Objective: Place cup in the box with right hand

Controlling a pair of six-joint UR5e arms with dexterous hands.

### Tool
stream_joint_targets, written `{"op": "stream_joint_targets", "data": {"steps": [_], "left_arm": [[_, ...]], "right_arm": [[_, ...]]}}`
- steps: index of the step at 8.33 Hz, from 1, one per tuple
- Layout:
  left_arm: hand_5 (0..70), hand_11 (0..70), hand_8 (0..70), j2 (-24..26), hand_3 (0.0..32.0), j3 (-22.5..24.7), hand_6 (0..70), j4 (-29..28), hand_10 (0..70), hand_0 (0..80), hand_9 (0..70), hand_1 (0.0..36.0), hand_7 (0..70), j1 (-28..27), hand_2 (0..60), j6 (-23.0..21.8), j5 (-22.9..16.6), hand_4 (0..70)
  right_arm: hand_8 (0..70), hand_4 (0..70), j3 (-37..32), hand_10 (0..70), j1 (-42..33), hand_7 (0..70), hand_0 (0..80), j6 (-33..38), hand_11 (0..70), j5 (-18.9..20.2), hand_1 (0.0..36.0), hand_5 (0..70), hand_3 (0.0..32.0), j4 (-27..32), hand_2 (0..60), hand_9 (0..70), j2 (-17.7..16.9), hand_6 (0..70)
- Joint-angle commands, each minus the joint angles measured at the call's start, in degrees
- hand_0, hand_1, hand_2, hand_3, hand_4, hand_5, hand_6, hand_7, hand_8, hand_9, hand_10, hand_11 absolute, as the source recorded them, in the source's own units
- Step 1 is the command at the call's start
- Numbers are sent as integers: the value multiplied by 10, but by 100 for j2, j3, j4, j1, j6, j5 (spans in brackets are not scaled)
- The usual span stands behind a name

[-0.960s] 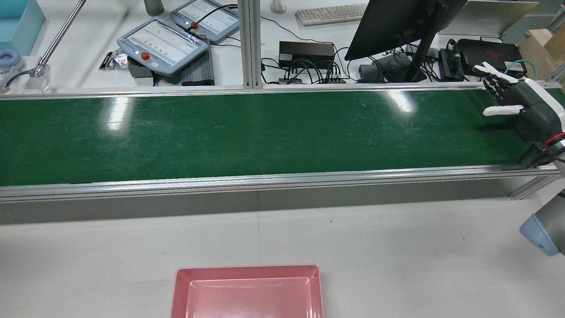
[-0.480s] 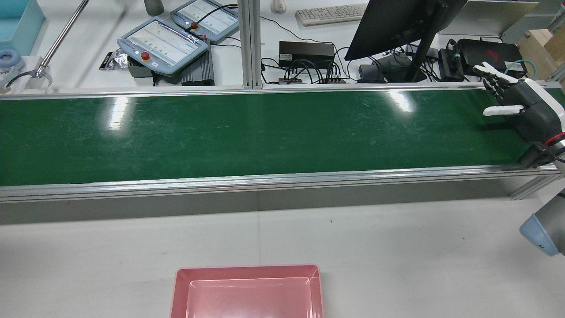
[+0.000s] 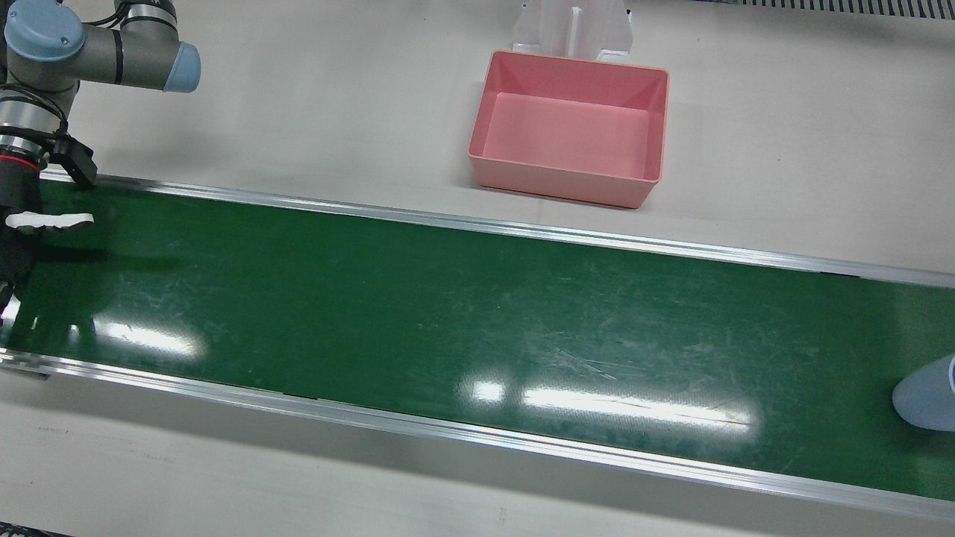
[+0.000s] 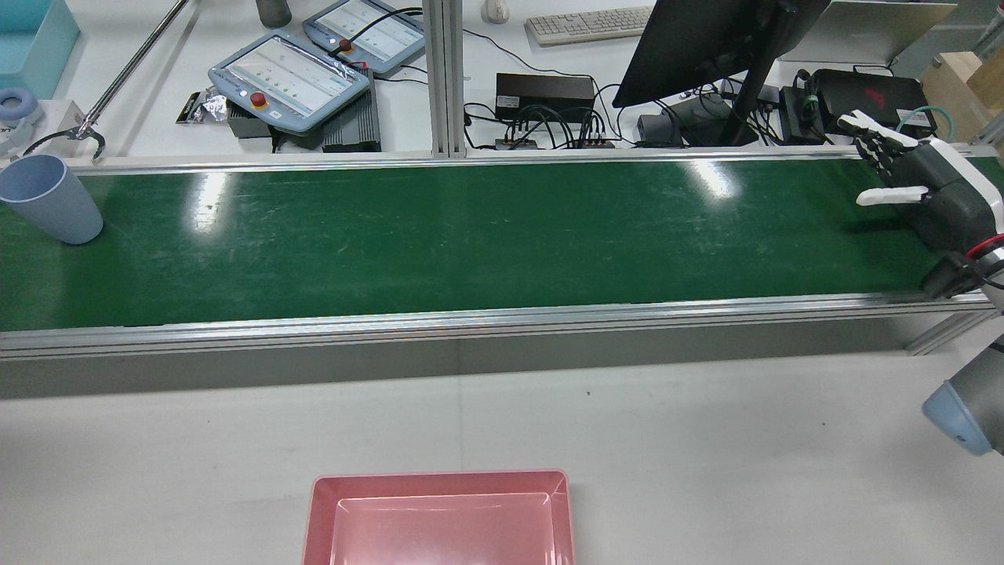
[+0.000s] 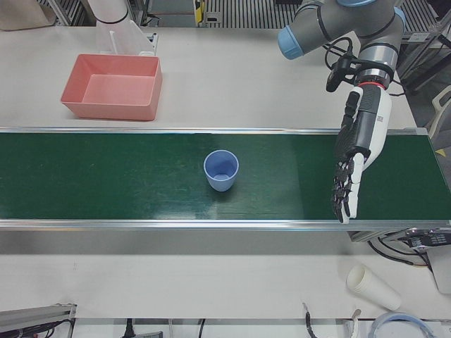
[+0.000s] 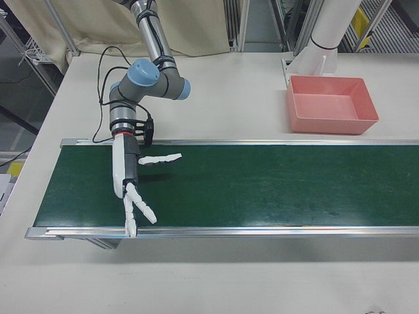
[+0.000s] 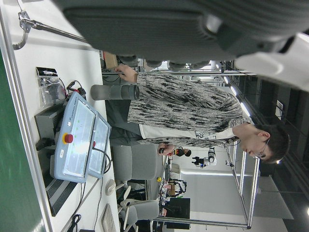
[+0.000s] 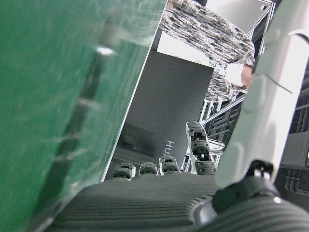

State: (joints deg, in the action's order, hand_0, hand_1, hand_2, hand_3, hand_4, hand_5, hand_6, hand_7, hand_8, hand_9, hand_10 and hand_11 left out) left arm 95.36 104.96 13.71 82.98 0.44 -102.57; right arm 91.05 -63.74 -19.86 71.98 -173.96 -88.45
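Observation:
A pale blue cup [image 4: 51, 200] stands upright on the green conveyor belt [image 4: 471, 235] at its far left end in the rear view. It also shows in the left-front view [image 5: 221, 170] and at the front view's right edge [image 3: 929, 403]. The pink box [image 4: 439, 475] sits on the white table in front of the belt, and the front view [image 3: 574, 63] shows it holds nothing. My right hand [image 4: 922, 196] hovers open over the belt's far right end, fingers spread, far from the cup; it shows in the right-front view [image 6: 131, 180]. My left hand [image 5: 356, 151] is open over the belt, beside the cup and apart from it.
Behind the belt are teach pendants [image 4: 290, 74], a monitor [image 4: 706, 39], a keyboard [image 4: 588, 23] and cables. A long grabber tool [image 4: 118, 78] lies near the cup. A stack of paper cups [image 5: 373, 287] lies on the operators' side. A person [image 7: 193, 111] stands beyond the belt.
The blue cup has appeared at the belt's left end in the rear view. The grabber tool has shifted to the right. My right hand has stayed put.

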Motion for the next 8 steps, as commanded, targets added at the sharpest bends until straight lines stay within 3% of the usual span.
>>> {"op": "stream_joint_targets", "data": {"steps": [1,8], "left_arm": [[0,0,0,0,0,-2,0,0,0,0,0,0,0,7,0,0,0,0],[0,0,0,0,0,-2,0,0,0,0,0,0,0,-1,0,-9,0,0]], "right_arm": [[29,0,0,23,2,86,510,-1,53,0,163,64,0,3,0,7,3,38],[29,0,9,23,45,91,518,-1,53,0,170,65,0,-6,0,7,30,37]]}}
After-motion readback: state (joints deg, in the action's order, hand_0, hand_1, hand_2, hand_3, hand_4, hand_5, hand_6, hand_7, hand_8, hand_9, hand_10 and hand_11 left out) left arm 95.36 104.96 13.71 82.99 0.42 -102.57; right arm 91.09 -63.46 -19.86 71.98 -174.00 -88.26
